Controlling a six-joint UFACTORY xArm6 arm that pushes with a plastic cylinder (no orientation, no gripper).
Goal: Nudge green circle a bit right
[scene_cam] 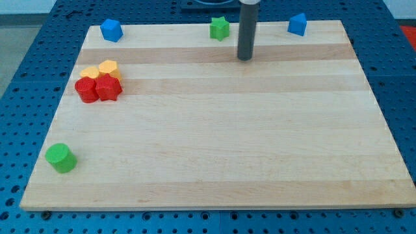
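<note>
The green circle point(60, 157) is a short green cylinder near the board's bottom-left corner. My tip point(244, 58) is the lower end of the dark rod, touching the board near the view's top, just right of centre. It is far up and to the right of the green circle, with nothing between them. The closest block to my tip is a green star point(220, 28), a little up and to its left.
A wooden board point(221, 162) lies on a blue pegboard. Blue blocks sit at the top left point(111, 30) and top right point(298, 24). Two yellow blocks point(100, 69) and two red blocks point(98, 89) cluster at the left.
</note>
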